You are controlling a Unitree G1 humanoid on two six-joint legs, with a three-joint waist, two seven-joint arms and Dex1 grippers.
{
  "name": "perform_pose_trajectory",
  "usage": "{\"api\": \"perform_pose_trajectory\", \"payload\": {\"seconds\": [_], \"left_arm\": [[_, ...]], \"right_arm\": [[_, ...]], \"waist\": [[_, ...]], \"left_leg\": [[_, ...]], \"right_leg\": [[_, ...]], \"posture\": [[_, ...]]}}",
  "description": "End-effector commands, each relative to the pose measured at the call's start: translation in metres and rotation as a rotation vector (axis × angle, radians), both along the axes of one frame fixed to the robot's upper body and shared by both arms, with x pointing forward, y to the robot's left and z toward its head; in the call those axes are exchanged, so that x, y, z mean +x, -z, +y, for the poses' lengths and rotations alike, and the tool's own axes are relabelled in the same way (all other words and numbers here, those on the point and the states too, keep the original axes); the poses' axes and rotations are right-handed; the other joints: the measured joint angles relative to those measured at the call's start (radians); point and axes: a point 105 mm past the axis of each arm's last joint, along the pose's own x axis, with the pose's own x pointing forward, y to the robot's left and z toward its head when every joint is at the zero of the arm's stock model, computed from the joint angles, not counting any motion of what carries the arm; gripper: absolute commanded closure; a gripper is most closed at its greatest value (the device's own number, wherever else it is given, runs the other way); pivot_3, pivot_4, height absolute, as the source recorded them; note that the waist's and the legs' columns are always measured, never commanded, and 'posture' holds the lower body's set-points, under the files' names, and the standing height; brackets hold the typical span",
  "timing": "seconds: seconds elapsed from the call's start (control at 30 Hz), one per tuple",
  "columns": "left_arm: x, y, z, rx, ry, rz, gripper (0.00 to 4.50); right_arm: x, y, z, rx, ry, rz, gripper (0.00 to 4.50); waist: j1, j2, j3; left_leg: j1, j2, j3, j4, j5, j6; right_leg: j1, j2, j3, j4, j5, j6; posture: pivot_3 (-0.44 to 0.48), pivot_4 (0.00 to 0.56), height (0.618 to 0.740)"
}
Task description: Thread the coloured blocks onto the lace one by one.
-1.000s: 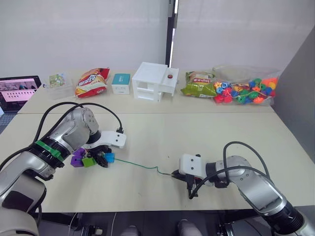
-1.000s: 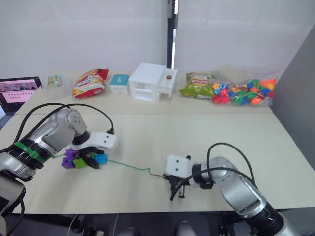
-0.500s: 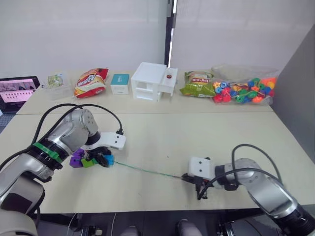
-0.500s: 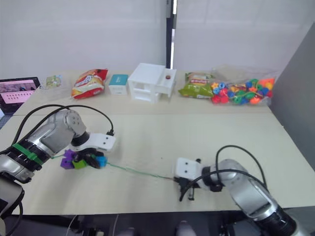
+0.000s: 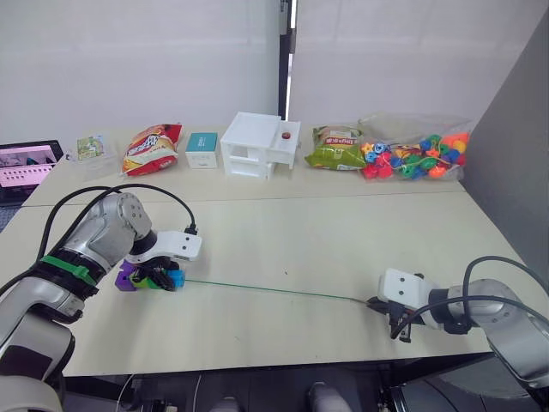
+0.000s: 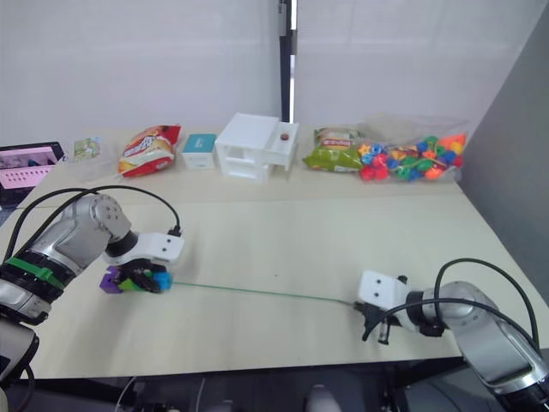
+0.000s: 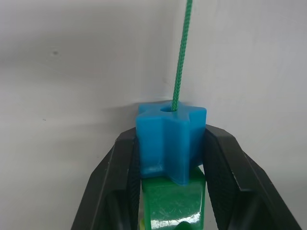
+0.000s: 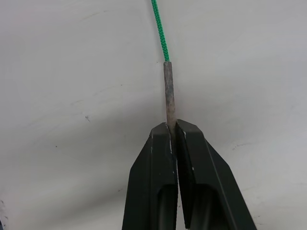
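A row of coloured blocks lies at the table's left: a purple block (image 5: 126, 276), a green block (image 5: 147, 281) and a blue block (image 5: 176, 278), all strung on the lace (image 5: 274, 292). My left gripper (image 5: 161, 276) is shut on the blue block (image 7: 170, 141), its fingers (image 7: 123, 163) pressing both sides, with the green block (image 7: 173, 206) right behind. The lace (image 7: 180, 57) comes out of the blue block's hole and runs straight and taut to the right. There my right gripper (image 5: 391, 316) is shut on the lace's stiff dark tip (image 8: 168, 91), low over the table near its front edge.
Along the back of the table stand a laptop (image 5: 24, 165), a small clear box (image 5: 90, 148), a chips bag (image 5: 147, 148), a teal box (image 5: 202, 148), a white box (image 5: 257, 144), a green snack bag (image 5: 336, 148) and a bag of beads (image 5: 412, 156). A grey partition (image 5: 515, 172) rises at the right.
My right gripper has moved right with the lace tip, drawing the slack lace straight and taut. The left gripper has stayed on the blocks. The camera has shifted.
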Motion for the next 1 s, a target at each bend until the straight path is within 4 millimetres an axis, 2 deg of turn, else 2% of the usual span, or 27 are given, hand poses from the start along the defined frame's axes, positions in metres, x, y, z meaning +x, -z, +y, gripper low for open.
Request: {"api": "perform_pose_trajectory", "payload": {"seconds": [0.03, 0.17, 0.5, 1.0], "left_arm": [[-0.003, 0.006, 0.038, 0.107, -0.122, -0.008, 3.2], [-0.002, 0.003, 0.038, 0.091, -0.151, -0.018, 3.2], [-0.002, 0.003, 0.038, 0.081, -0.16, -0.022, 3.2], [-0.007, 0.004, 0.025, 0.064, -0.106, -0.021, 3.2]], "right_arm": [[0.007, -0.01, -0.008, -0.028, 0.015, -0.045, 4.5], [0.014, -0.011, -0.004, -0.03, 0.003, -0.057, 4.5], [0.022, -0.013, -0.014, -0.065, 0.025, -0.068, 4.5], [0.011, -0.006, -0.038, -0.135, 0.096, -0.062, 4.5]], "waist": [[-0.002, 0.0, 0.0], [-0.007, 0.0, 0.0], [-0.006, 0.0, 0.0], [0.002, 0.0, 0.0]], "left_leg": [[0.0, 0.0, 0.0, 0.0, 0.0, 0.0], [0.0, 0.0, 0.0, 0.0, 0.0, 0.0], [0.0, 0.0, 0.0, 0.0, 0.0, 0.0], [-0.001, -0.001, 0.0, 0.0, 0.0, 0.0]], "right_leg": [[0.0, 0.0, 0.0, 0.0, 0.0, 0.0], [-0.001, 0.0, 0.0, 0.001, 0.0, 0.0], [-0.002, 0.0, 0.0, 0.002, 0.0, -0.001], [-0.001, -0.001, 0.0, 0.001, 0.0, -0.001]], "posture": [[0.0, 0.15, 0.74], [0.0, 0.15, 0.74], [0.0, 0.15, 0.74], [0.0, 0.15, 0.74]]}}
